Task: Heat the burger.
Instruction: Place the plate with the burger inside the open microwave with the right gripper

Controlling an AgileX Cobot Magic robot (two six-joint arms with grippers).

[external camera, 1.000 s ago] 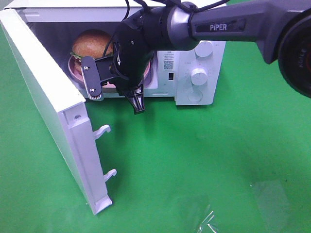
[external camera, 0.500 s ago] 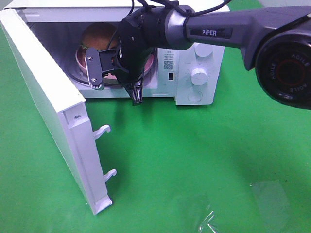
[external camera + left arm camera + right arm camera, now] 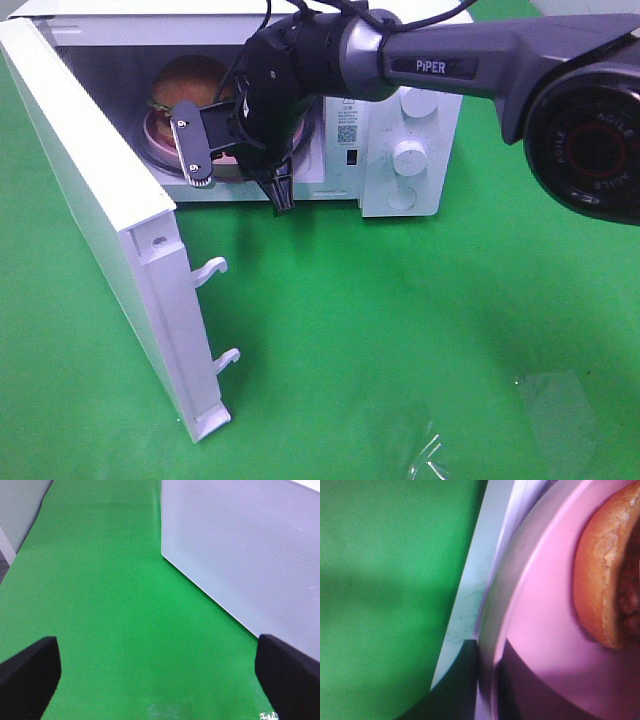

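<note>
The burger [image 3: 188, 80] sits on a round pink plate [image 3: 150, 138] inside the open white microwave [image 3: 425, 195]. My right gripper [image 3: 240, 162] reaches into the cavity from the right, and its wrist hides the plate's near side. In the right wrist view the gripper [image 3: 487, 652] is shut on the pink plate's rim [image 3: 540, 625], one dark finger on each side. The burger's bun [image 3: 602, 575] lies just beyond on the plate. My left gripper [image 3: 157, 680] is open over the green cloth with nothing between its fingers. It is out of the high view.
The microwave door [image 3: 100, 220] stands swung out to the left, two latch hooks [image 3: 215, 268] jutting from its edge; its outer face [image 3: 250, 555] is close to my left gripper. Two knobs [image 3: 409, 157] are on the panel. Clear plastic wrap [image 3: 430, 458] lies at the front.
My right arm has moved further into the microwave with the plate. The plate and burger have shifted a little deeper into the cavity. The left gripper has stayed open.
</note>
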